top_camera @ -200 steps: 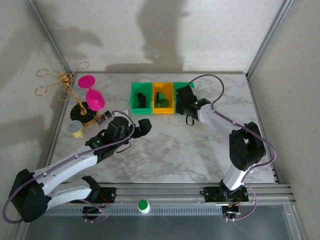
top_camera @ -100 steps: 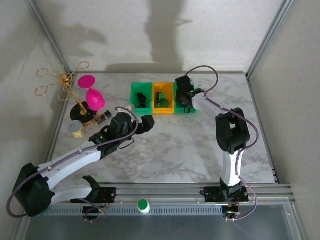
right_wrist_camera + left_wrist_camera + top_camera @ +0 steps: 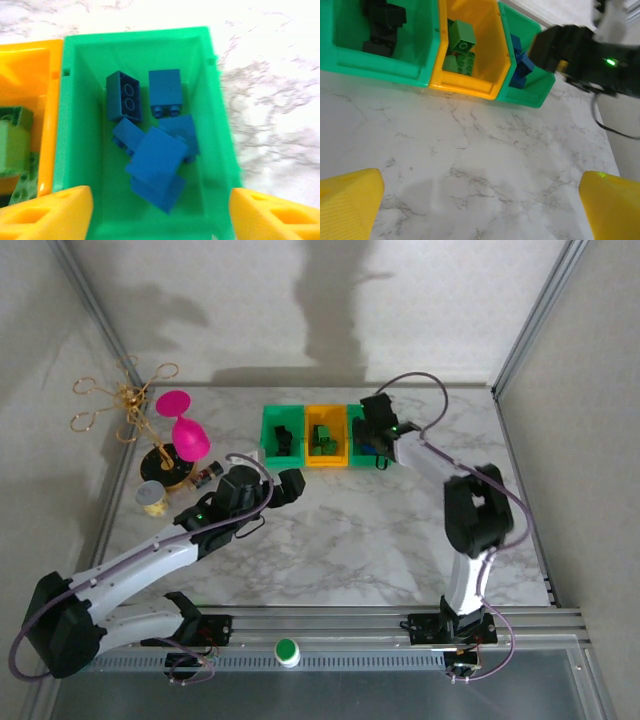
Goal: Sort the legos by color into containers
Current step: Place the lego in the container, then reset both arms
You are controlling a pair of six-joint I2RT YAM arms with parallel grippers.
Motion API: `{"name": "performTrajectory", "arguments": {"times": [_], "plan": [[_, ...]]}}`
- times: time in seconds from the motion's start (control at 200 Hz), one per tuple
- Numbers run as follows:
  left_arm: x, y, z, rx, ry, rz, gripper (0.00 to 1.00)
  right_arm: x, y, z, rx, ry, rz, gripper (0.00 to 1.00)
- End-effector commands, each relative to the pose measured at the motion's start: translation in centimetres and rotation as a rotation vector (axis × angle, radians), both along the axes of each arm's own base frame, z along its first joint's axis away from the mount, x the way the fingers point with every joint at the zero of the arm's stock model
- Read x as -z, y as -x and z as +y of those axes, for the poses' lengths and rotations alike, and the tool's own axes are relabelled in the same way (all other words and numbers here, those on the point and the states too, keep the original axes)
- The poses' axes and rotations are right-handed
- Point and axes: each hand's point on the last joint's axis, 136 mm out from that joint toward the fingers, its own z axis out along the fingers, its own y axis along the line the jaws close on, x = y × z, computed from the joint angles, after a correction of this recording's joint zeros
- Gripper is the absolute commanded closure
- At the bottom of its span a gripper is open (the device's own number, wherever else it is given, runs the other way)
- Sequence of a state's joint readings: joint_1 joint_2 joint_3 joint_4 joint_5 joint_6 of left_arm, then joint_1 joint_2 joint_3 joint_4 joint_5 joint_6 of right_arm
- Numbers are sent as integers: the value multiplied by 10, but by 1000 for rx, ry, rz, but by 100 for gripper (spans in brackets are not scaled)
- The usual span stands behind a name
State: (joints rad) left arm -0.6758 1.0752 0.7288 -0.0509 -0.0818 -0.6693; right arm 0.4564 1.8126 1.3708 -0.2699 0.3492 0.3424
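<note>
Left gripper (image 3: 480,207): you have it spread wide. Its yellow fingers (image 3: 347,202) sit at the two lower corners of the left wrist view, with nothing between them but the bare marble table (image 3: 470,150).
Left gripper, place: from above it hangs over the table on the near side of the bin row, in front of the left green bin (image 3: 375,65) and apart from it.
Right gripper (image 3: 160,215): your fingers stand apart here too, one at each lower corner of the right wrist view, and nothing is pinched between them.
Right gripper, place: it hangs directly over the right green bin (image 3: 222,125), looking straight down into it. In the top view it covers much of that bin.
Blue legos (image 3: 155,155): a small pile lies loose on the floor of the right green bin. One brick lies with its hollow underside up, and the rest lean on each other at odd angles.
Green legos (image 3: 462,35): they lie in the orange-yellow bin (image 3: 470,87), the middle one of the row.
Black legos (image 3: 382,22): they lie in the left green bin, around its middle.
Bins: you see all three standing side by side, walls touching, near the far edge of the table.
Elsewhere: a pink goblet (image 3: 185,430) and a gold wire rack (image 3: 125,400) stand to the left of the row.
</note>
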Motion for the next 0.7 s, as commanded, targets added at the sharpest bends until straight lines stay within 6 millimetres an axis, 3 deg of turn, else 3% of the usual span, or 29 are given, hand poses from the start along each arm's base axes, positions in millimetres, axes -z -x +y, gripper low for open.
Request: {"name": "performTrajectory", "arguments": {"times": [0.0, 0.145, 0.265, 0.365, 0.531, 0.696], "plan": [[-4, 3, 48, -150, -145, -62, 1, -66, 24, -25, 31, -33, -214, 17], [-21, 16, 110, -359, -256, -201, 0, -74, 72, -88, 146, 25, -365, 7], [-20, 29, 174, -619, -369, -295, 0, -59, 103, -147, 279, 123, -457, 3], [-9, 33, 209, -752, -450, -341, 0, -38, 124, -184, 360, 166, -525, 2], [17, 22, 241, -781, -403, -424, 0, 7, 138, -195, 278, 75, -564, 1], [31, 19, 266, -780, -323, -507, 0, 10, 125, -188, 172, 6, -600, 1]]}}
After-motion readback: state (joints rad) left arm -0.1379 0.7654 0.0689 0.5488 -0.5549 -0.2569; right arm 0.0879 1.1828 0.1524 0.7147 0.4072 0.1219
